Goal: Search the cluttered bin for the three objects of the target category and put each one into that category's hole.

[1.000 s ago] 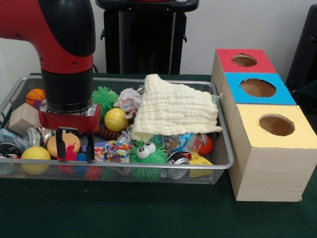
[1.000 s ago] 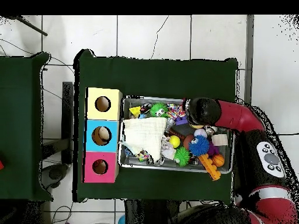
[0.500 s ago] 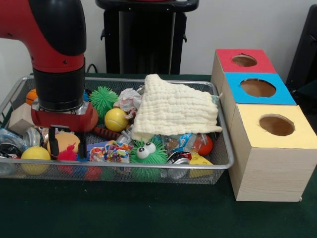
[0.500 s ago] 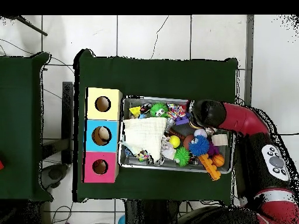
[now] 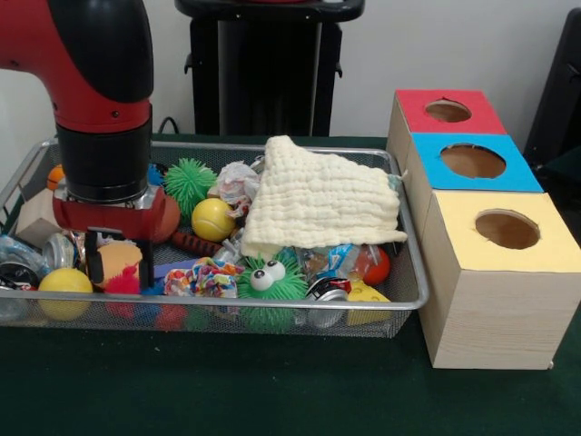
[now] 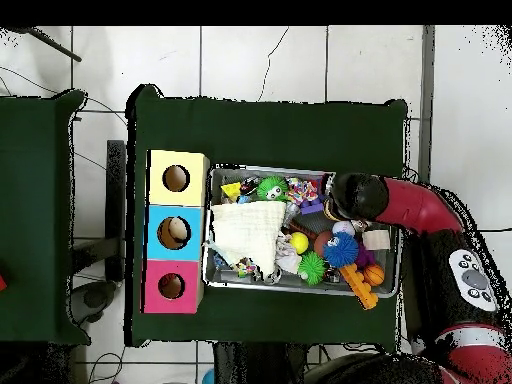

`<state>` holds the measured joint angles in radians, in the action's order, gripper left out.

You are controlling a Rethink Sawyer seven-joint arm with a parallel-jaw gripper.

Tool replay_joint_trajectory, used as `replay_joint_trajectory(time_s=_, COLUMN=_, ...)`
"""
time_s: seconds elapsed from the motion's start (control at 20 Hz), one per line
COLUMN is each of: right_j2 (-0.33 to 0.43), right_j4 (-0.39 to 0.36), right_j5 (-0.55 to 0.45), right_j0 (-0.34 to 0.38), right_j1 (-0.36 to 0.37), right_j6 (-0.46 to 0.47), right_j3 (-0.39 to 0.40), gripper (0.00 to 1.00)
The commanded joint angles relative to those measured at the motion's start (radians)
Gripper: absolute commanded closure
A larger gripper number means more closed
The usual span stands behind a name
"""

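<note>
The wire mesh bin (image 5: 272, 304) is full of toys and fills the left of the front view; it also shows in the overhead view (image 6: 300, 292). My gripper (image 5: 118, 265) is down inside the bin's left end. Its black fingers (image 5: 92, 263) are apart, one on each side of an orange-yellow ball (image 5: 119, 257), so it is open. In the overhead view my arm (image 6: 352, 195) hides the gripper. The red-surround hole (image 5: 448, 111) is at the far end of the wooden box, to the right of the bin; it also shows in the overhead view (image 6: 171, 286).
A cream cloth (image 5: 318, 204) covers the bin's right half. Near my gripper lie a yellow ball (image 5: 64, 282), a yellow tennis ball (image 5: 212, 219), a green spiky toy with eyes (image 5: 270, 282) and a wooden block (image 5: 41, 216). The blue hole (image 5: 472, 161) and yellow hole (image 5: 507, 229) sit nearer.
In the front view my gripper has moved left a little. Its fingers, still the same width apart, now straddle the orange-yellow ball.
</note>
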<state>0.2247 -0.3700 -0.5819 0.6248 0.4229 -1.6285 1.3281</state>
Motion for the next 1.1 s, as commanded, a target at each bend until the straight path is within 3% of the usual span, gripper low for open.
replay_joint_trajectory(time_s=0.05, right_j2=-0.007, right_j4=-0.047, right_j5=0.045, right_j0=-0.037, right_j1=-0.009, right_j6=-0.053, right_j3=0.068, gripper=0.00)
replay_joint_trajectory(time_s=0.6, right_j2=-0.026, right_j4=-0.030, right_j5=0.063, right_j0=-0.058, right_j1=0.004, right_j6=-0.067, right_j3=0.098, gripper=0.00)
replay_joint_trajectory(time_s=1.1, right_j2=-0.008, right_j4=-0.058, right_j5=0.114, right_j0=-0.020, right_j1=-0.040, right_j6=-0.013, right_j3=0.097, gripper=0.00)
